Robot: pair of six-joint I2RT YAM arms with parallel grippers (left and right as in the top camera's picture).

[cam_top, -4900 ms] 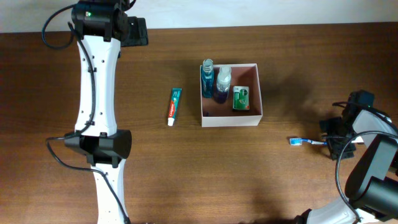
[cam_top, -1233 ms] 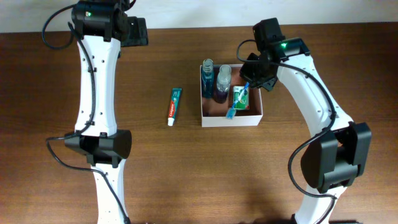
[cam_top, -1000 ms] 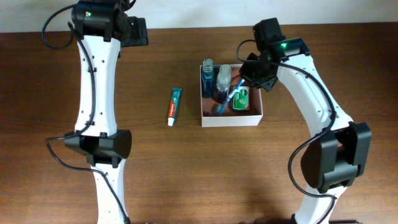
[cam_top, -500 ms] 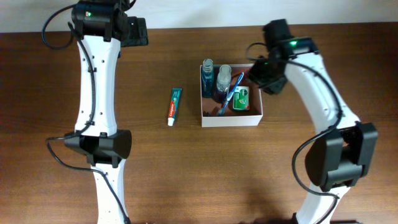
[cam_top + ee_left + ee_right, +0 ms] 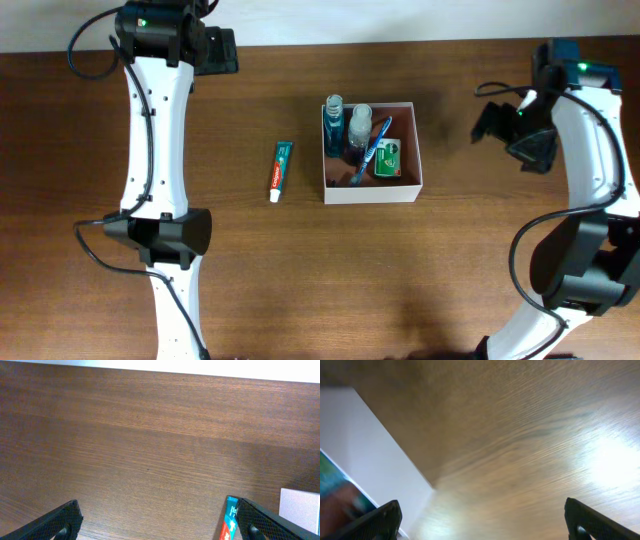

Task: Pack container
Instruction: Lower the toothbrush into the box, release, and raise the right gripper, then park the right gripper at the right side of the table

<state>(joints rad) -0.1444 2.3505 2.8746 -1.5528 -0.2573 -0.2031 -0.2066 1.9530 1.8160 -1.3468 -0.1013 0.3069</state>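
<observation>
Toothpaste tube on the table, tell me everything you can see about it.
The toothpaste tube is slim, teal at its upper end in the overhead view, red lower down, ending in a white cap. It lies flat on the brown wooden table, lengthwise and slightly slanted, left of the container with a clear gap between them. Only the table touches it.

The container (image 5: 371, 193) holds two bottles (image 5: 358, 130), a green packet (image 5: 389, 158) and a toothbrush (image 5: 371, 148); toothpaste (image 5: 280, 170) lies outside.
</observation>
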